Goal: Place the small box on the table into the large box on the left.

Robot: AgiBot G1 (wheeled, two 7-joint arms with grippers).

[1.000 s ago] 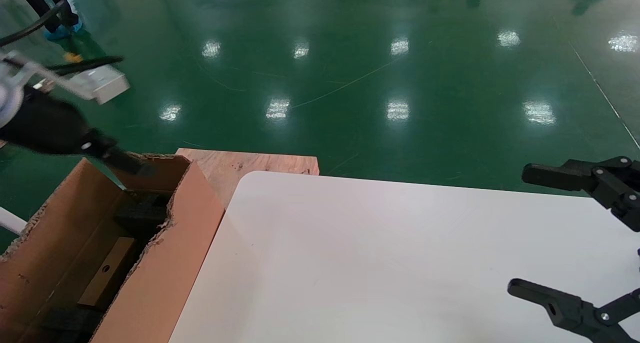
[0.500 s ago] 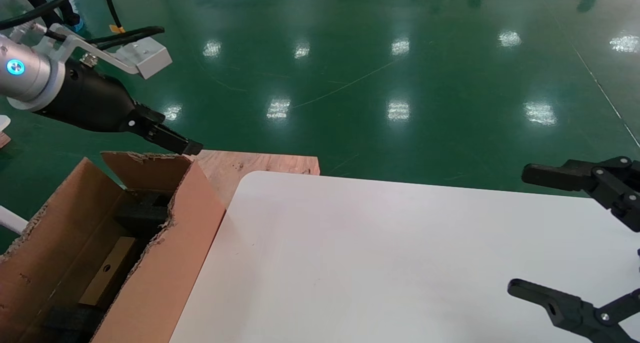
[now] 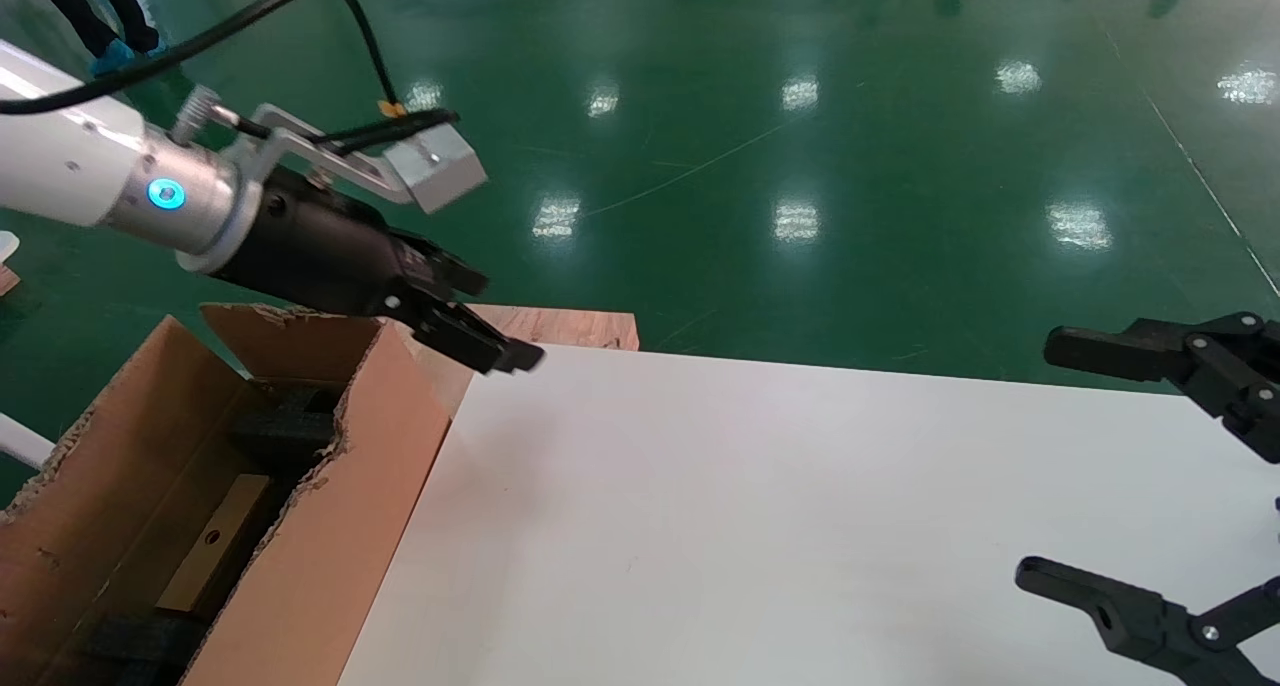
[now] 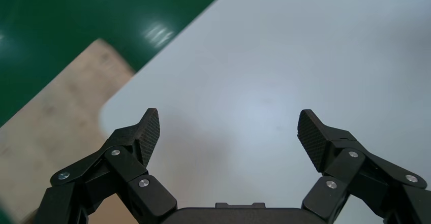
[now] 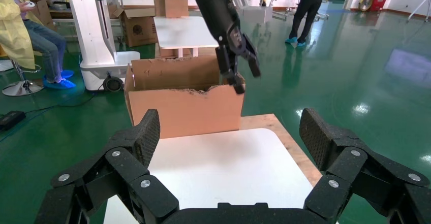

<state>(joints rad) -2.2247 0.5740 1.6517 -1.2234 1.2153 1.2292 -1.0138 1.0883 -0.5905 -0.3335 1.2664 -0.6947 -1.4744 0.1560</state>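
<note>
Head view, left pincer (image 3: 515, 354) wide over wooden board (image 3: 560, 328), beside large box (image 3: 330, 526)

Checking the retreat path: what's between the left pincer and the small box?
In the head view, the large box's ragged near wall separates the left pincer from the small box inside.

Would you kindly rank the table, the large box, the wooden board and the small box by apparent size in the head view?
1. table
2. large box
3. wooden board, mostly hidden, so its rank is unsure
4. small box, partly hidden inside the large box
</note>
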